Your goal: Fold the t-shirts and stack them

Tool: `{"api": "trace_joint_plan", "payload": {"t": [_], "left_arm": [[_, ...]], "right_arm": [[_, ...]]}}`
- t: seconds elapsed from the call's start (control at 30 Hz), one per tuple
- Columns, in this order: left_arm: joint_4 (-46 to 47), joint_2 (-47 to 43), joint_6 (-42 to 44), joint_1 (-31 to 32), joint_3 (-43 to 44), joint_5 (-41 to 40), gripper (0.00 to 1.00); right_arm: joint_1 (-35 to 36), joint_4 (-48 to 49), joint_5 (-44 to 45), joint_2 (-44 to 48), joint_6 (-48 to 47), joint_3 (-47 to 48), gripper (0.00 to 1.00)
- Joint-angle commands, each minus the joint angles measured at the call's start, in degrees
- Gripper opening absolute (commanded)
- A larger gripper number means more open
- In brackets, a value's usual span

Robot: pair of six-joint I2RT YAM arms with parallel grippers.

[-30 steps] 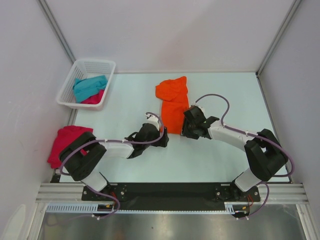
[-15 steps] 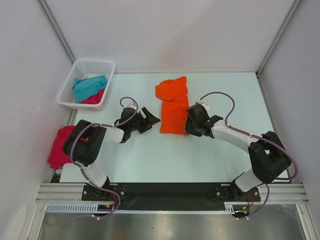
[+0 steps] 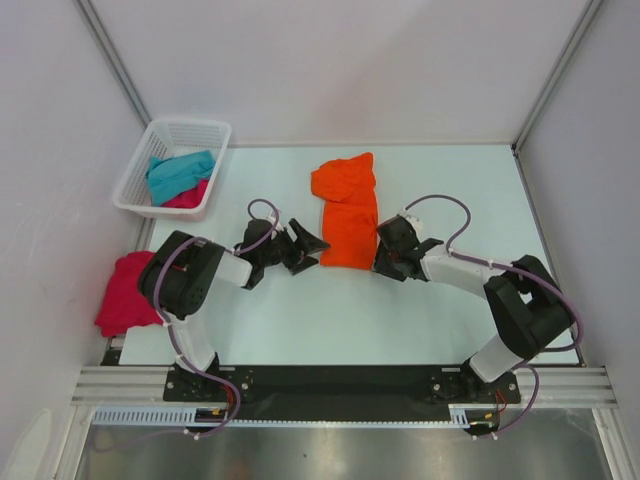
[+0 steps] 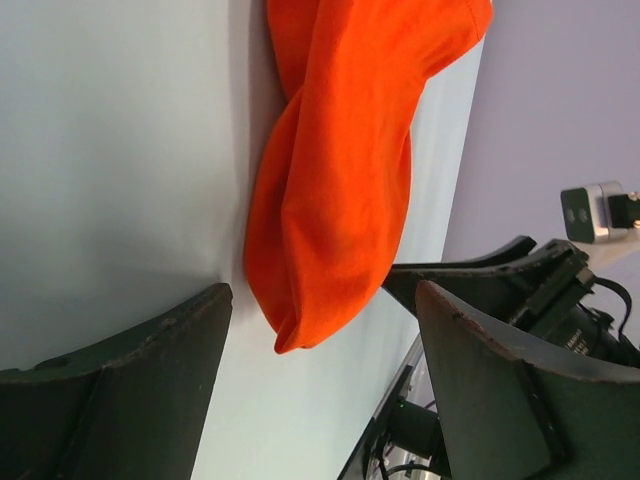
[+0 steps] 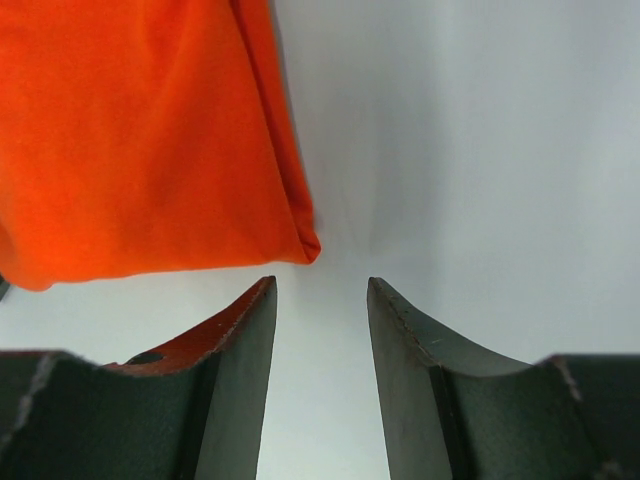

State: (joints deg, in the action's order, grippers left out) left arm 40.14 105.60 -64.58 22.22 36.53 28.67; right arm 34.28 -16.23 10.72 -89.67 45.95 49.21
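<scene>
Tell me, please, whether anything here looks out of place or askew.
The crimson t-shirt lies crumpled at the table's left edge, apparently spilling over it. The orange t-shirt is bunched at its far end.

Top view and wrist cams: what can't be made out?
- Pink shirt in the basket: top view, mostly under the teal shirt.
- Second pink shirt, far left: top view, partly behind the left arm.
- Orange shirt: both wrist views, cut off by frame edges.
</scene>
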Motion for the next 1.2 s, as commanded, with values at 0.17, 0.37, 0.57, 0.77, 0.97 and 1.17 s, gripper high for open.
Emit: {"api": "trace_joint_plan", "payload": {"t": [0.17,0.37,0.57,0.77,0.97,1.17], "left_arm": [[-6.8,-0.7,2.7,0.1,-2.2,-0.9,0.82],[-6.5,1.0,3.1,0.2,-2.2,-0.9,0.82],[-6.3,2.2,3.0,0.5,-1.5,-0.9,0.81],[-6.6,3.4,2.6,1.6,0.2,-1.3,0.79],[-6.6,5.1,1.6,2.7,2.9,-1.6,0.79],[-7.9,4.9,1.5,3.2,4.4,-1.5,0.79]], "right_arm": [[-1.7,9.0,-1.4,-5.1,2.2,-0.3,0.47],[-2.2,9.5,-1.4,-5.5,1.9,0.2,0.48],[-2.9,9.7,-1.9,-5.7,2.0,0.0,0.47],[-1.9,7.4,-1.1,-1.1,1.7,0.2,0.47],[-0.6,4.0,1.1,3.3,0.5,1.5,0.47],[-1.7,4.6,-0.1,-1.0,-0.7,2.6,0.48]]}}
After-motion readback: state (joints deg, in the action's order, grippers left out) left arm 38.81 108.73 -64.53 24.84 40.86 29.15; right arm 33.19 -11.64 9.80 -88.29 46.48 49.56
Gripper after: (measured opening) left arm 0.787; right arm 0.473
